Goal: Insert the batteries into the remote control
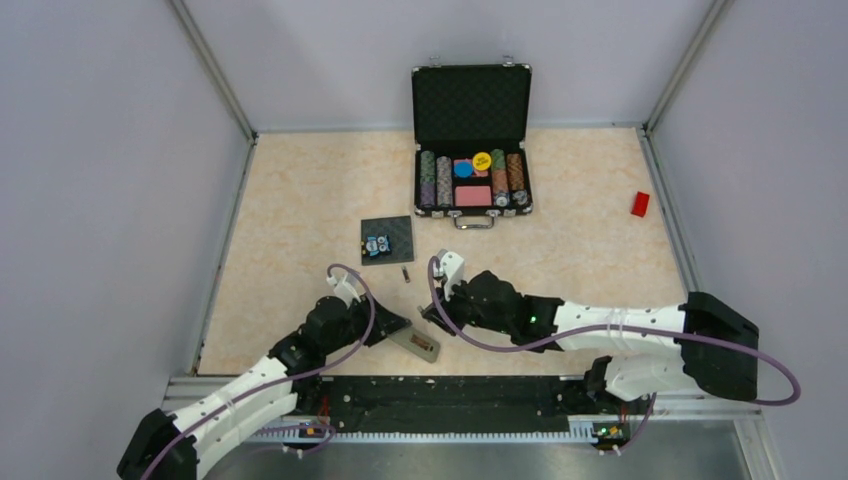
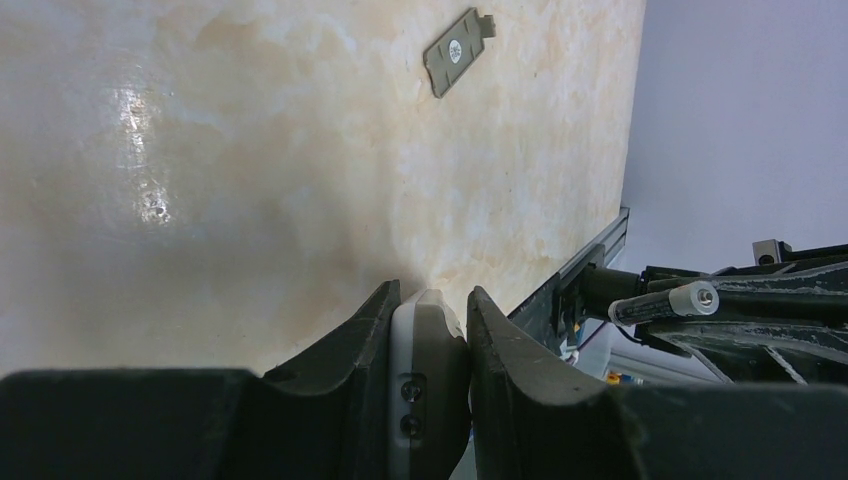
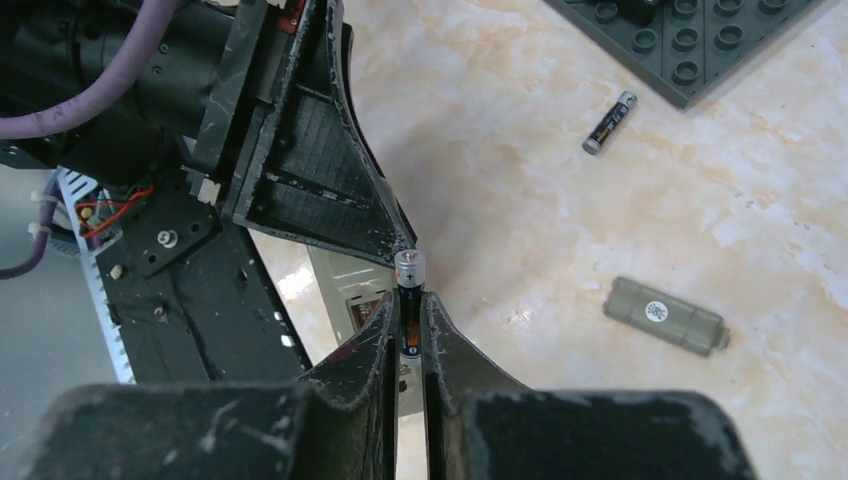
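My left gripper [image 1: 388, 326] [image 2: 430, 298] is shut on the remote control [image 2: 432, 350], clamping its white and grey edge. The remote [image 1: 418, 344] lies near the front edge with its grey back up and the battery bay open. My right gripper [image 1: 437, 311] [image 3: 408, 302] is shut on one battery [image 3: 410, 268], held nearly level with its plus end showing, just above the remote's open bay [image 3: 350, 290]. The left fingers [image 3: 320, 180] are close behind it. The second battery [image 1: 406, 273] [image 3: 610, 122] lies loose on the table.
The grey battery cover [image 3: 665, 315] [image 2: 458, 52] lies on the table beside the grippers. A dark studded pad [image 1: 387, 240] [image 3: 700, 40] sits behind them. An open black case of poker chips [image 1: 472, 140] stands at the back, and a red block [image 1: 640, 204] at the right.
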